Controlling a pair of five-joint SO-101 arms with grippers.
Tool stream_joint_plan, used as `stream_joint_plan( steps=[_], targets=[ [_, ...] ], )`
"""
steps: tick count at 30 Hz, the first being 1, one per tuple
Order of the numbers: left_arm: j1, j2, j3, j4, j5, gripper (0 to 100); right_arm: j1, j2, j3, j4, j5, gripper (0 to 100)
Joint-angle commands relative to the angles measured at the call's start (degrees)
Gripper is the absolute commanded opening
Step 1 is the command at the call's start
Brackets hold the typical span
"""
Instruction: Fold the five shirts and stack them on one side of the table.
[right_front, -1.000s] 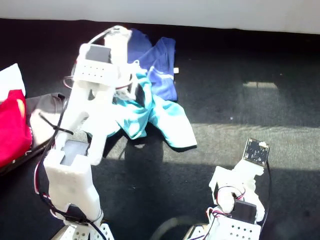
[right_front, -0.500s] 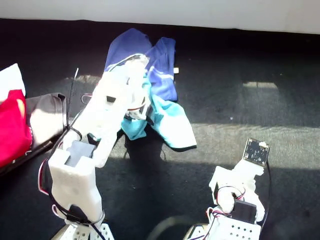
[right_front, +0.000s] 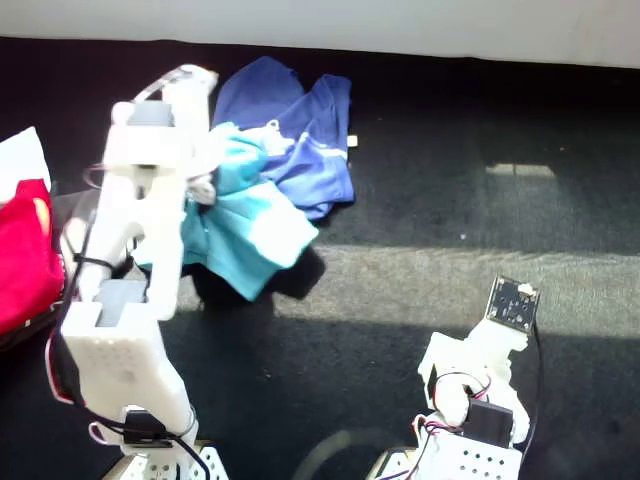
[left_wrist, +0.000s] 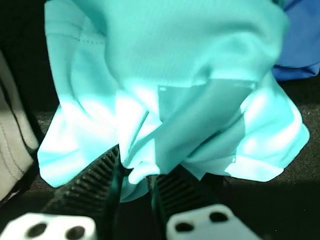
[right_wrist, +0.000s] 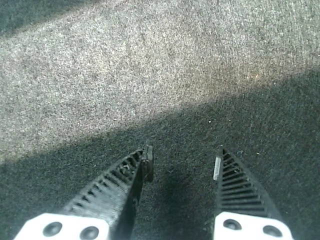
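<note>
Now we grip the teal shirt (left_wrist: 175, 75) with our left gripper (left_wrist: 135, 169), clamped on a fold, at upper left beside the blue shirt (right_front: 300, 140), likely to separate it for folding. Right gripper (right_wrist: 182, 162) waits lower right, fingers apart, over the table (right_wrist: 150, 60).

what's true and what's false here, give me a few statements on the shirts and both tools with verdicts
The left tool is shut on the teal shirt. True.
The right tool holds a shirt. False: it is open over bare table.
The red shirt lies apart from the teal shirt. True.
The teal shirt is folded flat. False: it is bunched in the left tool.
The blue shirt lies unfolded. True.
</note>
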Motion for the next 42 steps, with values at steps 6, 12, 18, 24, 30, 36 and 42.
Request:
stream_joint_plan(
  steps=[6,12,18,24,30,36,42],
  targets=[
    [-18.5,-3.8,-28.7,11.9,-5.9,1,-0.4,-0.2,7.1,-0.7,-0.5,20.1],
    [-36.2,-3.8,-43.0,11.8,-8.7,1,-0.4,-0.2,7.1,-0.7,-0.4,20.1],
    [-50.8,-3.1,-50.7,11.7,-16.6,1,-0.4,-0.2,7.1,-0.7,-0.3,20.1],
    [-59.5,-3.0,-48.7,5.8,-19.3,1,-0.4,-0.2,7.1,-0.7,-0.2,20.1],
    [-61.4,1.0,-34.1,-1.4,-19.3,1,-0.3,-0.2,6.5,-0.7,-0.2,20.1],
    [-58.2,8.0,-29.3,-0.9,-19.2,17,-0.4,-0.2,5.4,-0.8,-0.2,20.1],
    [-58.3,5.1,-30.1,-0.9,-19.0,28,-2.1,-0.2,0.7,-0.7,2.6,20.1]
  ],
)
